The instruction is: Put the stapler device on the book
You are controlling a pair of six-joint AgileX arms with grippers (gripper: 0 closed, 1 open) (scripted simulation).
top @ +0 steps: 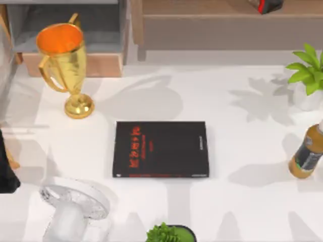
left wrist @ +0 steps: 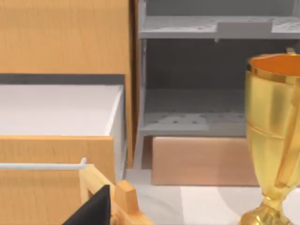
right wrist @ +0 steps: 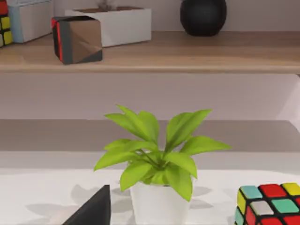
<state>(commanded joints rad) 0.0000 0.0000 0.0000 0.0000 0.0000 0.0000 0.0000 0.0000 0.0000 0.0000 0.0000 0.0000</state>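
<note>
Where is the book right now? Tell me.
In the top view the book lies flat near the middle of the white table, with the gold trophy up to its left and the bottle far to its right.

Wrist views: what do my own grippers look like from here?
Little shows. The left gripper and right gripper each appear as a matte black, angular wedge, with no cables or markings visible. At the top view's left edge, a black bulk is probably the left arm.

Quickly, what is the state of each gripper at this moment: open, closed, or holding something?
Left gripper: cannot be told.
Right gripper: cannot be told.
The book lies flat on the table with nothing on its cover.
</note>
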